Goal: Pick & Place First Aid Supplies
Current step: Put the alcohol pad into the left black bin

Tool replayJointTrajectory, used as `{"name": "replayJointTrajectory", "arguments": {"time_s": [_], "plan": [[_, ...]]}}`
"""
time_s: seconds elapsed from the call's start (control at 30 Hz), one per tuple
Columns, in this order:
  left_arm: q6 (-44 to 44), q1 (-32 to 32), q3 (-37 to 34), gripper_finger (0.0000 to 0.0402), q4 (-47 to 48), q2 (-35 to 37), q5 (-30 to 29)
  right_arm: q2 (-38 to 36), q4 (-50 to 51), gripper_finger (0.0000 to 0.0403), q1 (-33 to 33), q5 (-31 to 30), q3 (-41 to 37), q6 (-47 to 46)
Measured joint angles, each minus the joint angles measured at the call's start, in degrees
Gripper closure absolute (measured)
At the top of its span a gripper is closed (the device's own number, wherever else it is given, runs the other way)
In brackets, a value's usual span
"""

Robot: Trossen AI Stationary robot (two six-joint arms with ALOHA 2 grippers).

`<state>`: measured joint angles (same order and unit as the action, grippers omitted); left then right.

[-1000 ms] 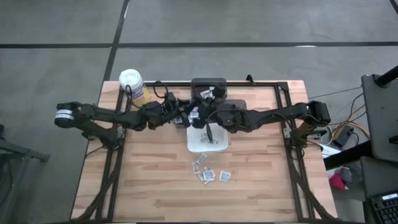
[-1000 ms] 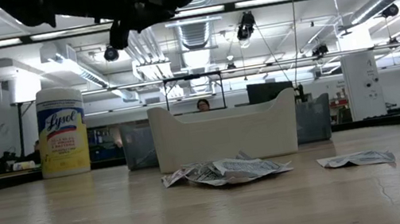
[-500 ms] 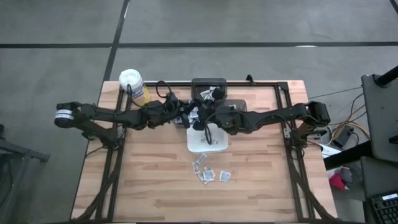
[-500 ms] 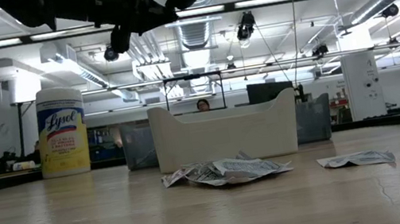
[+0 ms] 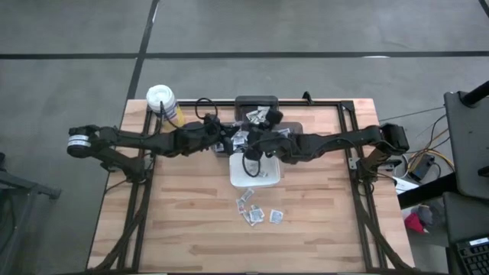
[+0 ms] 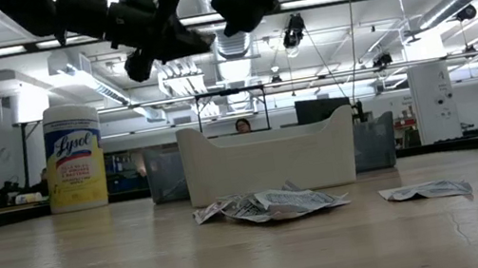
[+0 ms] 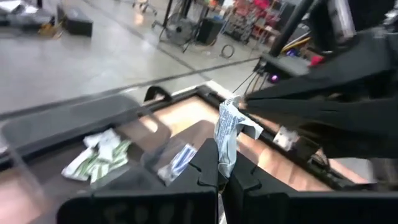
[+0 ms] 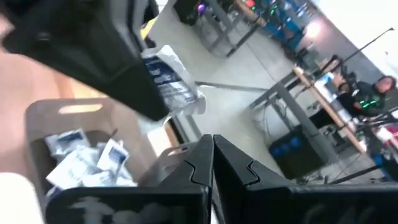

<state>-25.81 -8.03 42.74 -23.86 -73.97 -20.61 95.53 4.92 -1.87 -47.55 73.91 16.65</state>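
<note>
Pinching a packet (image 7: 227, 134) between clamped fingers, the left gripper (image 7: 219, 174) hovers above the grey bin behind the white dish (image 5: 254, 176), meeting the right gripper (image 8: 211, 163), whose fingers are together and empty. More packets (image 5: 258, 212) lie at six o'clock of the dish on the surface (image 5: 191, 221).

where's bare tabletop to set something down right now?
Free: the wood left of the white dish, below the yellow canister; the right side toward the table frame; the front strip beyond the loose packets. Crowded: the back centre, where both arms meet over the grey bin behind the dish, left gripper holding a packet.
</note>
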Motion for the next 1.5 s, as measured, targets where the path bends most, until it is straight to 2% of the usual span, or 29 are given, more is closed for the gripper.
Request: {"name": "replayJointTrajectory", "arguments": {"time_s": [0.17,0.43,0.63,0.7,0.93,1.03,1.27,1.37,1.5], "plan": [[-3.51,-1.07,0.01,0.0402,4.96,0.0,0.21,-0.25,4.06,0.0394,-0.04,0.35,0.24,-1.91],[-9.99,-3.63,0.04,0.0401,15.99,0.0,0.47,-0.91,7.85,0.0394,0.04,-9.54,0.24,-1.94],[-13.7,-6.08,0.06,0.0401,19.74,0.0,4.99,-3.42,12.05,0.0394,0.36,-8.76,0.07,-4.67],[-14.8,-7.01,0.07,0.0401,20.55,0.0,7.49,-5.01,13.2,0.0394,0.92,-5.16,-0.37,-4.72],[-18.94,-9.77,-0.86,0.0401,22.55,-0.02,14.15,-12.68,13.64,0.0394,4.83,16.67,-4.48,-4.65],[-21.26,-10.44,-2.17,0.0401,22.61,-0.02,15.74,-16.4,13.77,0.0394,6.62,24.15,-7.01,-3.91],[-25.55,-10.96,-4.4,0.0401,22.35,-0.04,16.85,-26.7,13.64,0.0394,11.44,46.0,-14.97,-6.05],[-27.27,-11.04,-4.66,0.0401,22.9,-0.09,16.97,-30.88,12.7,0.0394,13.0,50.68,-18.58,-8.85],[-27.94,-11.04,-3.21,0.0401,24.33,-1.38,16.88,-35.37,10.81,0.0394,13.34,51.18,-22.81,-12.09]]}}
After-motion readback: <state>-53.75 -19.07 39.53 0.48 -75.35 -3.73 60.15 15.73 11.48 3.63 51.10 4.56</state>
